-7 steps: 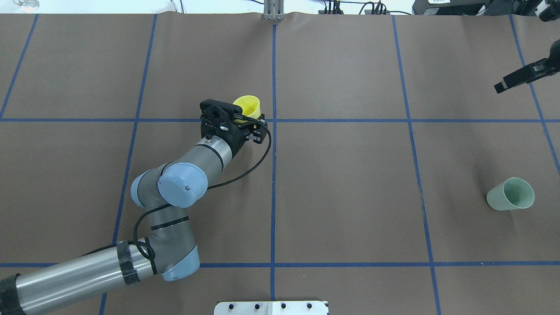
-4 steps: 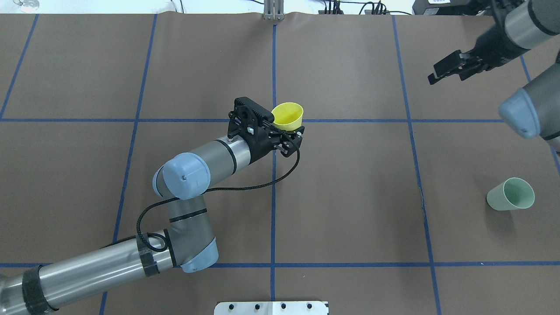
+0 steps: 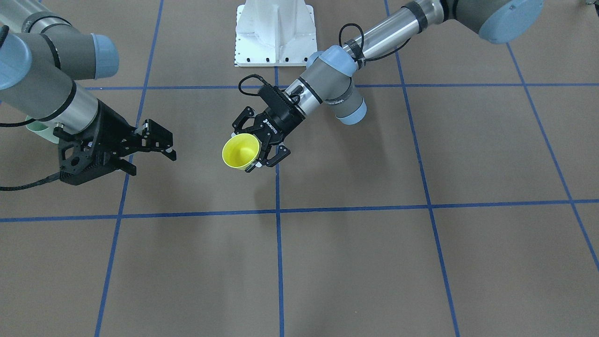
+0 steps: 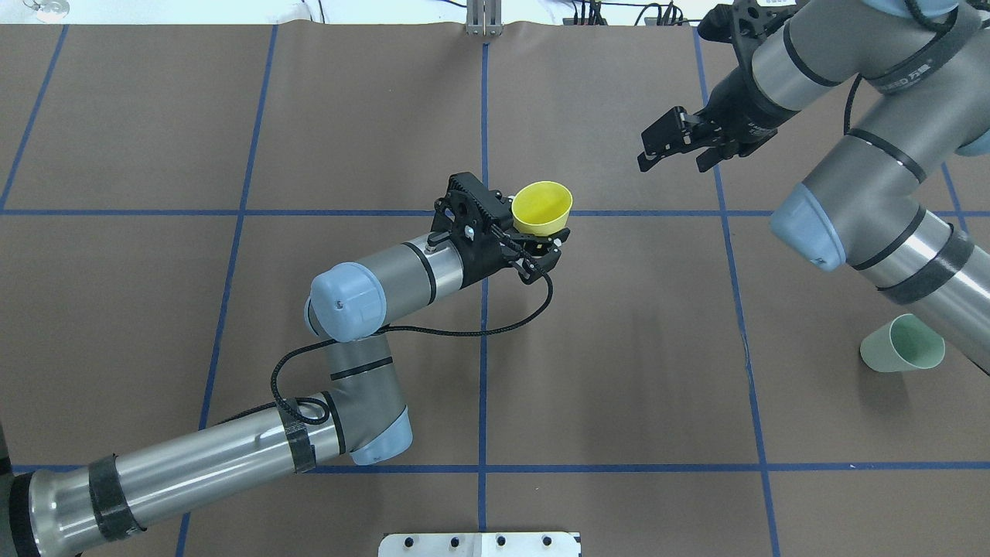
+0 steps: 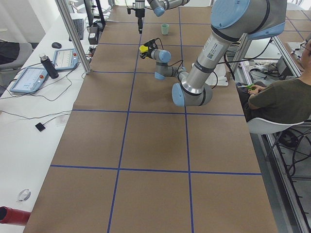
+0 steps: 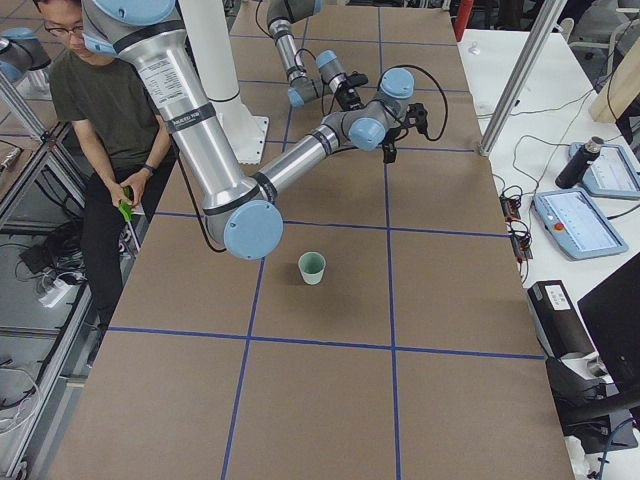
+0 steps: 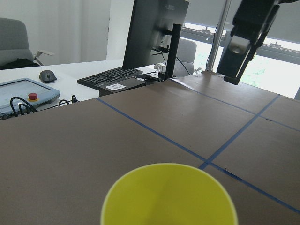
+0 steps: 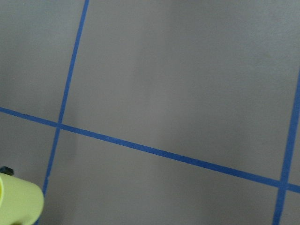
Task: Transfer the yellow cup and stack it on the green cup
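My left gripper (image 4: 541, 241) is shut on the yellow cup (image 4: 542, 206) and holds it above the table near the centre line, tilted with its mouth towards the far side. The cup also shows in the front view (image 3: 240, 151), with the left gripper (image 3: 260, 150) around its base, and in the left wrist view (image 7: 168, 197). My right gripper (image 4: 667, 153) is open and empty, in the air to the right of the yellow cup; it also shows in the front view (image 3: 152, 159). The green cup (image 4: 903, 344) stands upright at the table's right side, partly under the right arm.
The table is covered in brown paper (image 4: 619, 371) with blue tape grid lines. The robot's white base plate (image 4: 479, 544) is at the near edge. A monitor, keyboard and pendants (image 7: 140, 47) sit beyond the far edge. A seated person (image 6: 100, 110) is at the robot's side.
My left arm has carried the yellow cup to the right, across the centre line. My right arm has swung in from the right edge towards the centre, gripper open.
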Motion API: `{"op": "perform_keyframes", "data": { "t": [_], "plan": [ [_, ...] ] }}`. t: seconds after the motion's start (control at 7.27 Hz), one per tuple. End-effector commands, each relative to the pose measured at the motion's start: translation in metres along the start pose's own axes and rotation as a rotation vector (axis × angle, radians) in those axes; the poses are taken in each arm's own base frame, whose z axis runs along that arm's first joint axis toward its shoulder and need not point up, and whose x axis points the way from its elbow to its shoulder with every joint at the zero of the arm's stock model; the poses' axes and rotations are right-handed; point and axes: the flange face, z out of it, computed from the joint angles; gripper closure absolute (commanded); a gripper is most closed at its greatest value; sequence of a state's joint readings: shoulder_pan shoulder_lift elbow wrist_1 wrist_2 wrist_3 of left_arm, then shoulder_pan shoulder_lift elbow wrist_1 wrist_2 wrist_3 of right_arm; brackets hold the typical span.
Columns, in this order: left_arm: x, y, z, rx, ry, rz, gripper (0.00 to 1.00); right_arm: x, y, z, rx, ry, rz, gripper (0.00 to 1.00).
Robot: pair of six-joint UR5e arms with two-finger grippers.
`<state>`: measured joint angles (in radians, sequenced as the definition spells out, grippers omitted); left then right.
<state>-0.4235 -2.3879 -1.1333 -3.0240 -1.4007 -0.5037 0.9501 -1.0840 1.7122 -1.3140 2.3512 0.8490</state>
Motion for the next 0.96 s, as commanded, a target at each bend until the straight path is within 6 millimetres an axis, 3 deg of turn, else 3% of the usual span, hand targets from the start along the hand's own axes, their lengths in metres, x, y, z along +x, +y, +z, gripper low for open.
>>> {"op": "perform_keyframes", "data": {
  "t": [0.0,0.14,0.28,0.41,0.83],
  "plan": [
    [0.019,0.011,0.000,0.039,-0.021,0.018,0.85,-0.023,0.006,0.010,-0.051,-0.040,-0.006,0.01],
    [0.043,0.025,-0.005,0.064,-0.020,0.118,0.85,-0.031,0.012,0.019,-0.075,-0.050,-0.014,0.01],
    [0.050,0.030,-0.005,0.058,-0.019,0.156,0.88,-0.043,0.023,0.035,-0.103,-0.056,-0.007,0.01],
    [0.048,0.040,-0.009,0.050,-0.020,0.157,0.87,-0.045,0.023,0.034,-0.102,-0.058,-0.005,0.01],
    [0.048,0.040,-0.009,0.058,-0.040,0.158,0.76,-0.066,0.026,0.050,-0.124,-0.066,-0.013,0.01]
  ]
}}
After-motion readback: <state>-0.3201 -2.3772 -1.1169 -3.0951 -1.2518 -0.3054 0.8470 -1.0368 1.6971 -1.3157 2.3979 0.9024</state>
